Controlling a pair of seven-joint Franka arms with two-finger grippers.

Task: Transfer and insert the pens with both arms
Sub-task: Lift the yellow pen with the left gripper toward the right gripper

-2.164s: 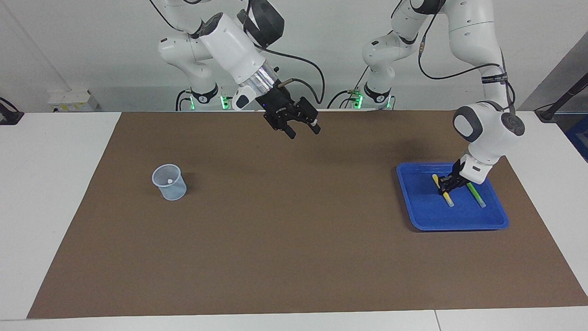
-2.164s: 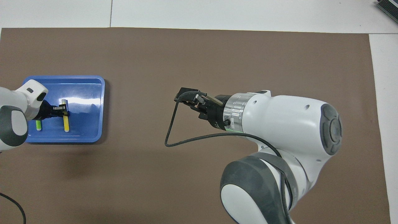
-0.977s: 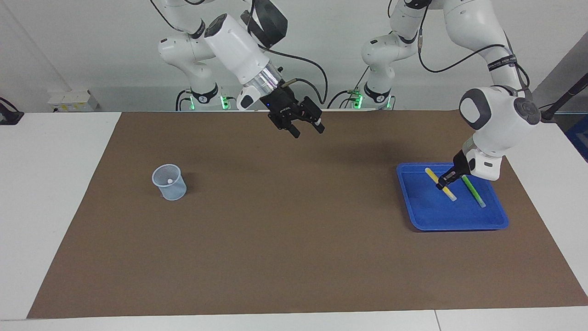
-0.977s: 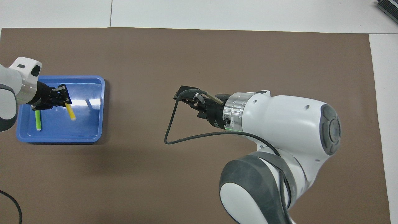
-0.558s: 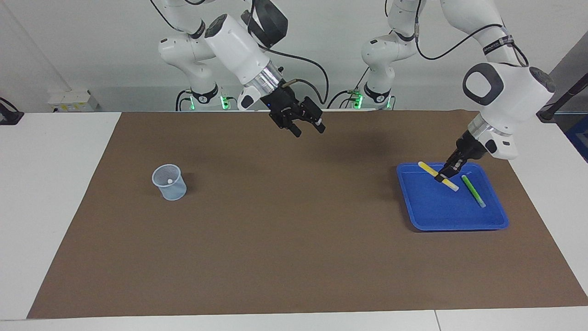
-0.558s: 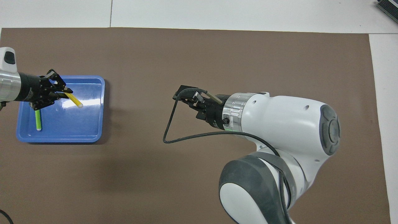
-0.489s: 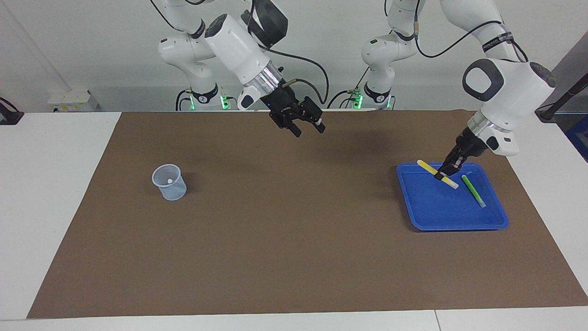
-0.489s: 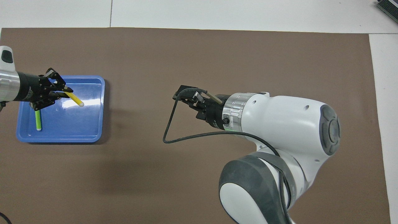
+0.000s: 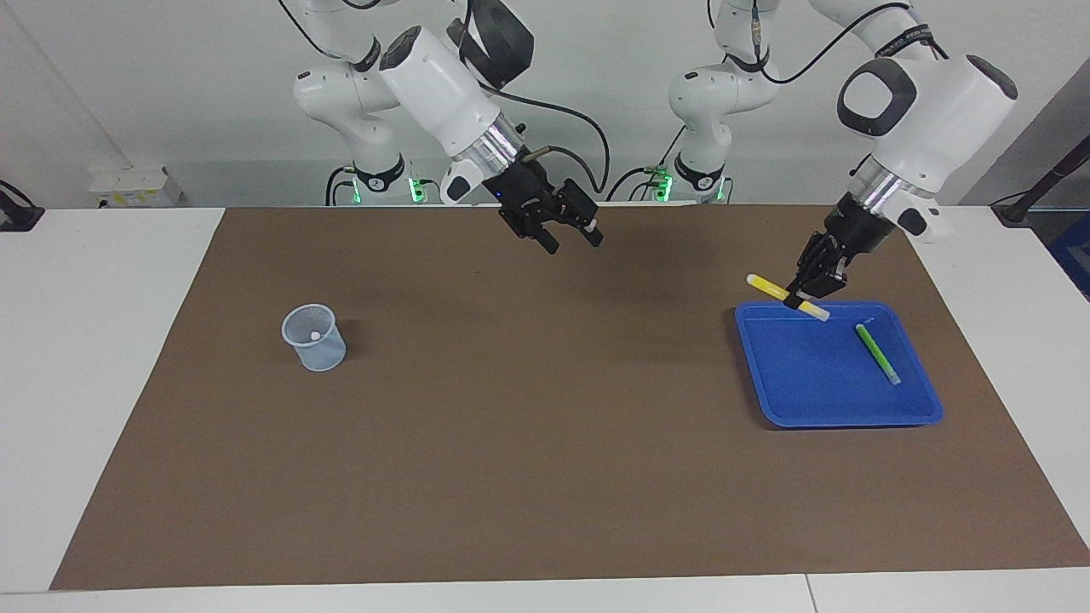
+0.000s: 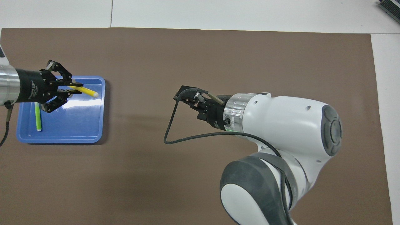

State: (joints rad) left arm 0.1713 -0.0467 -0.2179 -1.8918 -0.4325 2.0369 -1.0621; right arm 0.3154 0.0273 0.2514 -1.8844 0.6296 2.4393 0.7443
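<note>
Care matters as we carry the yellow pen [image 9: 786, 295], clamped in the left end effector [image 9: 801, 297], level above the tray [image 9: 839, 403] toward the waiting right end effector [image 9: 571, 240], jaws spread.

High facing view; steep overhead

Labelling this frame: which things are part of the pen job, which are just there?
Job:
- yellow pen, held in the left claw over the blue tray
- green pen, in the tray
- mesh cup
- right claw, open, waiting

Just there:
- brown mat
</note>
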